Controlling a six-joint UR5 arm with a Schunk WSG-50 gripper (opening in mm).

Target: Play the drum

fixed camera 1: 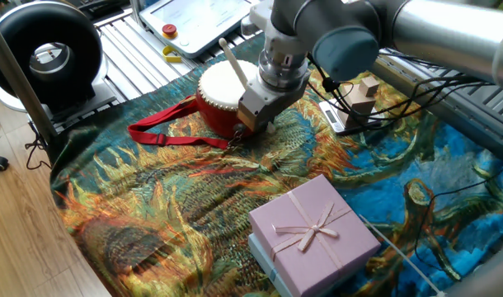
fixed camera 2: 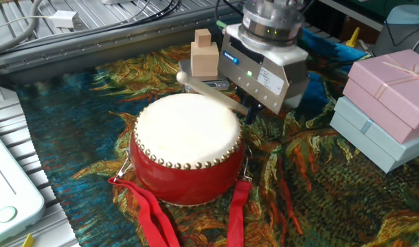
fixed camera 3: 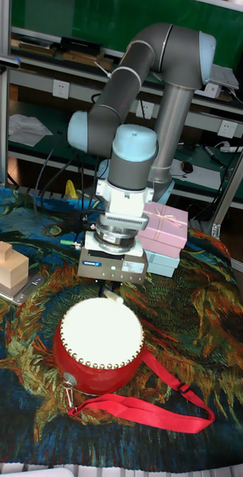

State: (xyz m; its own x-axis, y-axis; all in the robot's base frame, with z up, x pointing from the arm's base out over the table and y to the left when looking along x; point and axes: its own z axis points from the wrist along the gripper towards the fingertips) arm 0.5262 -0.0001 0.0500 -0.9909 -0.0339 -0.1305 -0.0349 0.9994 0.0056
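The drum (fixed camera 2: pixel 189 180) has a red body and a cream skin, and it stands on the patterned cloth. Its red strap (fixed camera 2: pixel 152 217) lies in front of it. My gripper (fixed camera 2: pixel 253 110) sits low beside the drum's far right rim, shut on a wooden drumstick (fixed camera 2: pixel 211 93). The stick slants across the far edge of the skin with its round tip raised. In one fixed view the gripper (fixed camera 1: pixel 258 115) covers part of the drum (fixed camera 1: pixel 221 89), and the drumstick (fixed camera 1: pixel 232 61) points up and away. In the tall view the gripper (fixed camera 3: pixel 112 289) hangs just behind the drum (fixed camera 3: pixel 99 344).
Wooden blocks (fixed camera 2: pixel 205 55) stand on a small scale behind the drum. A pink gift box (fixed camera 1: pixel 313 231) rests on a pale blue box at the cloth's near corner. A black round fan (fixed camera 1: pixel 45 54) and a white device (fixed camera 1: pixel 194 21) sit off the cloth. Cables (fixed camera 1: pixel 416 58) trail behind the arm.
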